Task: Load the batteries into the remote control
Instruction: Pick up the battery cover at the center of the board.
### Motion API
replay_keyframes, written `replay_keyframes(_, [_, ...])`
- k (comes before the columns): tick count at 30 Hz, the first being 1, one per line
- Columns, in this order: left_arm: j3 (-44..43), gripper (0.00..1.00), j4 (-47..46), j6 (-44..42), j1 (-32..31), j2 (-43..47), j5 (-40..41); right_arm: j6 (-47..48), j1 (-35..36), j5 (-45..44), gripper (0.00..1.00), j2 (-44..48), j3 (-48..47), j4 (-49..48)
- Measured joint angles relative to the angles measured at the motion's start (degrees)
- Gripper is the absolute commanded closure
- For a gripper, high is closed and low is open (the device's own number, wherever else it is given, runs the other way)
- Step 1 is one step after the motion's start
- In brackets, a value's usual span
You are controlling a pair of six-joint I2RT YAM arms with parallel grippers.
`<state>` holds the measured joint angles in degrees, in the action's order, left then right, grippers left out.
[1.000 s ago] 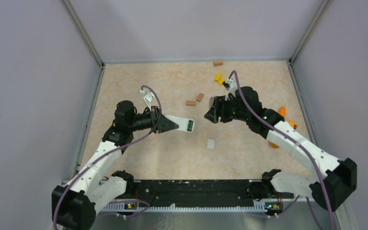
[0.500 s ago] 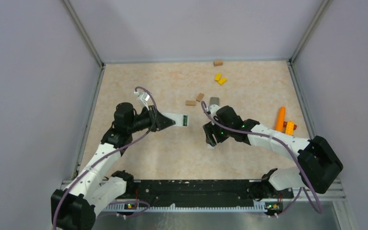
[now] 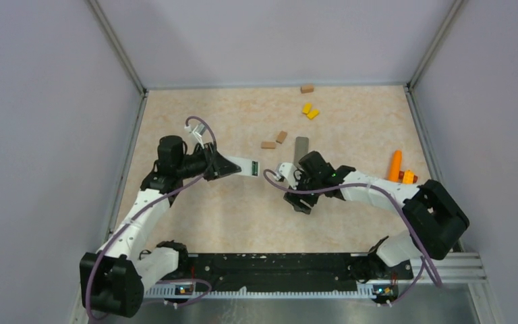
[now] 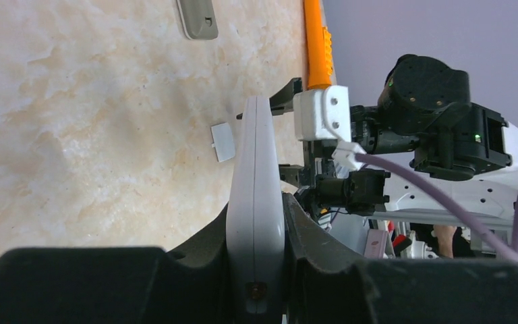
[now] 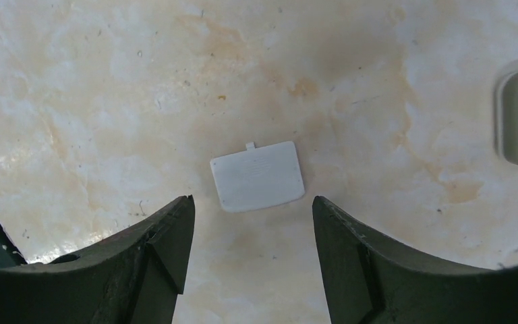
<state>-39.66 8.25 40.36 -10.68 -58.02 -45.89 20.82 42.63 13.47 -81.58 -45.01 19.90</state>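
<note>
My left gripper (image 3: 233,166) is shut on a white remote (image 3: 246,166) and holds it above the table, pointing right; a dark green patch shows at its free end. In the left wrist view the remote (image 4: 255,135) stands edge-on between my fingers (image 4: 297,223). My right gripper (image 5: 252,202) is open and points down, just above a small white battery cover (image 5: 257,175) lying flat on the table. The cover also shows in the left wrist view (image 4: 222,142). In the top view the right gripper (image 3: 301,201) hides it. No loose batteries are in view.
A grey remote (image 3: 301,145) lies just behind the right gripper. Two brown blocks (image 3: 268,144) lie left of it and one (image 3: 307,88) at the back wall. Yellow blocks (image 3: 309,111) lie at the back. An orange object (image 3: 394,165) lies at the right.
My right arm has swung from the back right down to the table's middle, now open over the battery cover. My left gripper has drawn the white remote slightly left and back.
</note>
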Motion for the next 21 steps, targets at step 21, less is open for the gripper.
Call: replay_keyframes(21, [-1.51, 1.0, 2.4, -0.52, 3.61, -2.64, -6.43, 11.21, -0.55, 1.79, 0.35, -9.7, -6.05, 7.15])
